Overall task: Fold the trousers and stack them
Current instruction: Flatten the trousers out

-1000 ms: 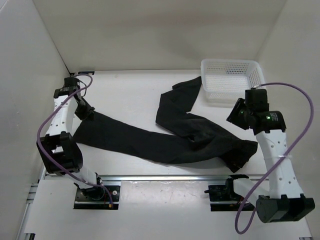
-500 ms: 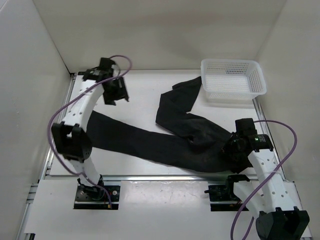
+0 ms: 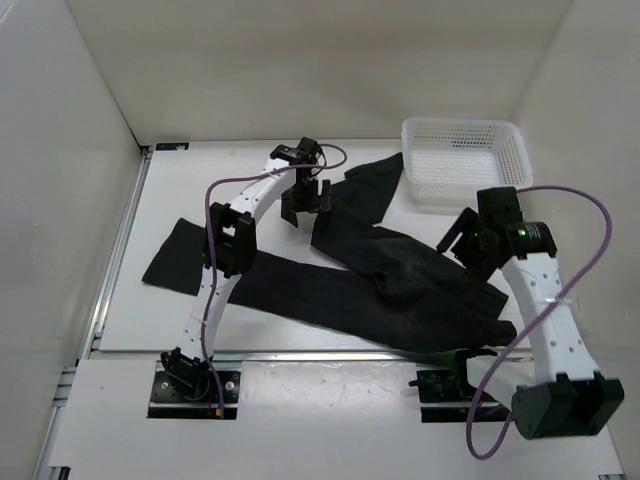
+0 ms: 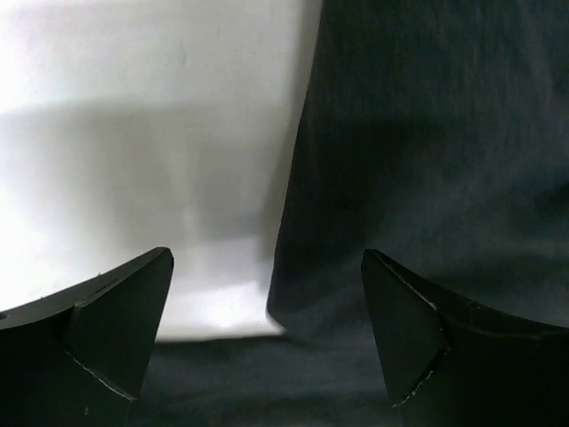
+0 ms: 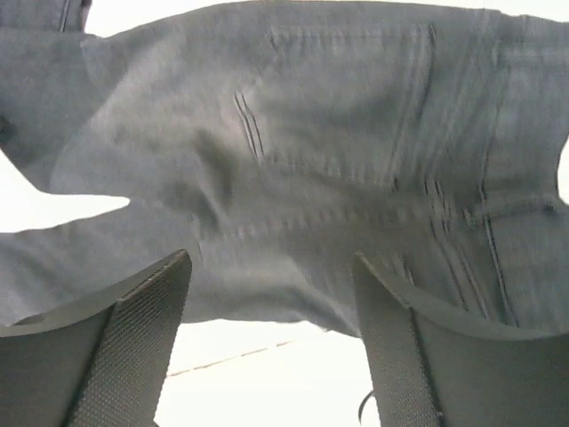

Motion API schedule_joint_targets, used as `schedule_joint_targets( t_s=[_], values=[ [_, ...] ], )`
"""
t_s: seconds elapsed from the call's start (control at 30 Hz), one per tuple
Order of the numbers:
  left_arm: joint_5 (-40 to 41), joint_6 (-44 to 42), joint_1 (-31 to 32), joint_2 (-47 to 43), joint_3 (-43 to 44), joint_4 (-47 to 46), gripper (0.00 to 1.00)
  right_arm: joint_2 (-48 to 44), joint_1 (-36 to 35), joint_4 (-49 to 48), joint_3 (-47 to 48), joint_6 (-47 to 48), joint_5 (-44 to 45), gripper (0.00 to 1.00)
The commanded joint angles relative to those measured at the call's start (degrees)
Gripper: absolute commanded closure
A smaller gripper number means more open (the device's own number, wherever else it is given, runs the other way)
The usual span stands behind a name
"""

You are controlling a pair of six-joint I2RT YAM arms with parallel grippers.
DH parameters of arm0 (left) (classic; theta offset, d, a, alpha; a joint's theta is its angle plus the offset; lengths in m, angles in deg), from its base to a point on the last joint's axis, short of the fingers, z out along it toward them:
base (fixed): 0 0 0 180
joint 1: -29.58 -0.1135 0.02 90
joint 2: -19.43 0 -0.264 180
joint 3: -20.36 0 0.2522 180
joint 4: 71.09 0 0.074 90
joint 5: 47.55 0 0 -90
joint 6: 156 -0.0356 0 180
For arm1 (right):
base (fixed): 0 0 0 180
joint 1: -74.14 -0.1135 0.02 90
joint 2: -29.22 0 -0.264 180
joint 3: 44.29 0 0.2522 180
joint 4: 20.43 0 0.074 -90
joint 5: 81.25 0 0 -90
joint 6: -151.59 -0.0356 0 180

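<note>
Jaws on the left gripper (image 3: 303, 205) stand wide apart with nothing held; in its wrist view the left finger (image 4: 107, 329) hangs over bare white table (image 3: 225, 195) and the right finger (image 4: 436, 342) over dark cloth, the fabric's edge running between them. It hovers at about 12 o'clock from the table's middle, at the left edge of one leg of the trousers (image 3: 340, 290). Those trousers lie unfolded across the table. One leg stretches flat toward 9 o'clock, its cuff (image 3: 170, 260) well apart from either gripper. The other leg (image 3: 365, 190) runs up toward 1 o'clock and ends just beside the white mesh basket (image 3: 465, 160), though whether it touches the basket is hard to tell. The waist end (image 3: 480, 310) lies bunched at about 4 o'clock near the table's front edge. At 3 o'clock the right gripper (image 3: 462, 240) hangs above the seat, its jaws also spread wide and holding nothing. Its wrist view shows both fingers (image 5: 116, 347) clear of the cloth, with pocket seams and stitching lying beyond them.
</note>
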Motion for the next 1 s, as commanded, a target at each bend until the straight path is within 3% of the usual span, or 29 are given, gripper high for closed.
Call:
schedule_joint_targets(
  t_s=[0.0,0.1,0.17,0.2,0.23,0.27,0.37,0.63,0.83,0.87,0.9,0.97],
  values=[
    [-5.4,2.1,-1.0,0.4,6.4,-2.1,0.01,6.5,-0.3,-5.7,2.0,4.3,2.0,0.21],
    [-10.7,3.1,-1.0,4.5,9.3,-3.0,0.01,14.1,-0.3,-12.5,2.0,6.9,-0.9,0.19],
    [-12.4,3.6,-1.0,5.0,9.3,-5.5,0.12,20.0,-0.9,-16.4,1.4,8.8,-1.6,0.15],
    [-14.7,3.6,-1.5,5.0,9.3,-6.5,0.24,22.1,-0.9,-17.1,1.4,8.8,-2.2,0.15],
    [-15.5,4.2,-1.5,4.5,9.3,-7.1,0.46,26.0,-0.9,-17.1,1.4,8.8,-2.7,0.14],
    [-15.5,4.2,-2.3,3.5,8.7,-7.1,0.89,27.7,-0.9,-18.4,1.4,9.5,-3.6,0.14],
    [-16.9,5.9,-5.0,-1.9,4.3,-10.0,0.90,30.4,-3.5,-19.3,1.4,9.5,-3.6,0.15],
    [-8.1,7.3,-13.5,-18.2,-13.6,-12.6,0.90,33.2,-13.1,-21.7,-2.5,5.6,0.1,0.27],
    [0.8,7.3,-12.7,-35.1,-28.6,-8.2,0.90,38.4,-16.4,-22.9,-0.5,4.5,3.4,0.30],
    [0.8,6.5,-12.2,-36.8,-31.7,-7.5,0.83,39.3,-16.4,-22.9,0.4,4.5,5.1,0.30],
    [-0.1,5.6,-12.2,-39.2,-32.9,-6.8,0.56,39.3,-16.4,-22.3,0.9,4.5,6.1,0.30],
    [0.8,4.3,-11.5,-40.5,-33.6,-3.9,0.21,39.9,-16.4,-21.4,1.4,4.5,7.6,0.30]
  ],
)
